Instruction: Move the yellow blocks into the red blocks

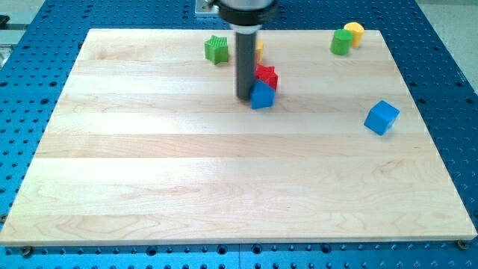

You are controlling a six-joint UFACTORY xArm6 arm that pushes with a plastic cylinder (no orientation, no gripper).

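My dark rod comes down from the view's top; my tip (pixel 244 98) rests on the board, touching the left side of a blue block (pixel 262 96). A red block (pixel 267 75) sits just above the blue one, touching it. A yellow block (pixel 259 51) is mostly hidden behind the rod, just above the red block. A second yellow block (pixel 354 32), rounded, sits at the view's top right, touching a green cylinder (pixel 341 42). I see only one red block.
A green star-shaped block (pixel 216 49) lies left of the rod near the top edge. A blue cube (pixel 382 117) lies at the right. The wooden board (pixel 224 187) lies on a blue perforated table.
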